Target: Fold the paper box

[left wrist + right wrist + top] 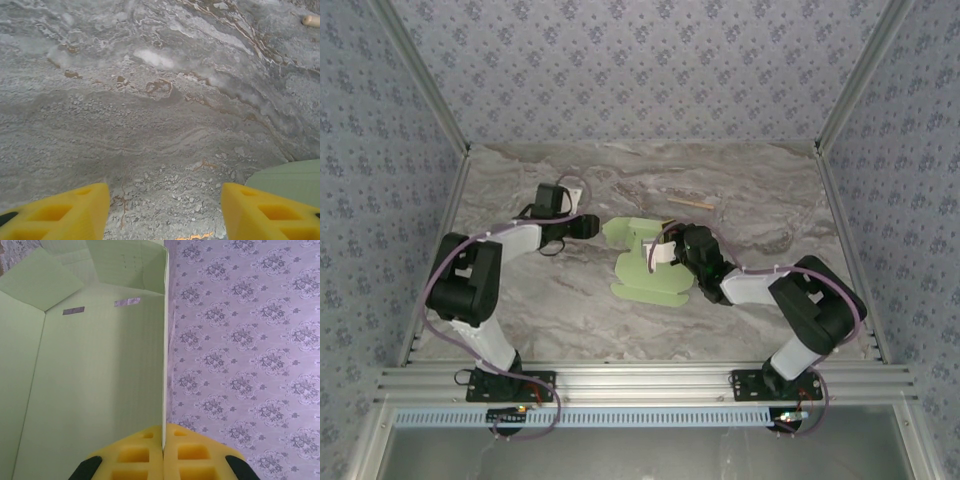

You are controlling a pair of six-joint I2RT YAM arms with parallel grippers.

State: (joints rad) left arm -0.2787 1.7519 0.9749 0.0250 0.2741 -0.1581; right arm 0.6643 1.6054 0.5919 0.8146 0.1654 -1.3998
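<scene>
The paper box (645, 268), a pale green creased card sheet, lies partly folded at the table's middle. In the right wrist view one thin panel of the paper box (100, 380) stands on edge, and my right gripper (163, 434) is shut on that edge, the yellow fingers pressed together around it. From above, the right gripper (670, 250) sits over the sheet's right side. My left gripper (592, 227) is just left of the sheet's upper tab. Its yellow fingers (75, 210) stand wide apart over bare marble, and a corner of the paper box (295, 177) lies beside the right finger.
A thin tan wooden stick (690, 203) lies behind the sheet; its tip (311, 20) shows at the top right of the left wrist view. The marble-patterned table (520, 310) is enclosed by patterned walls (620, 70), with an aluminium rail along the near edge.
</scene>
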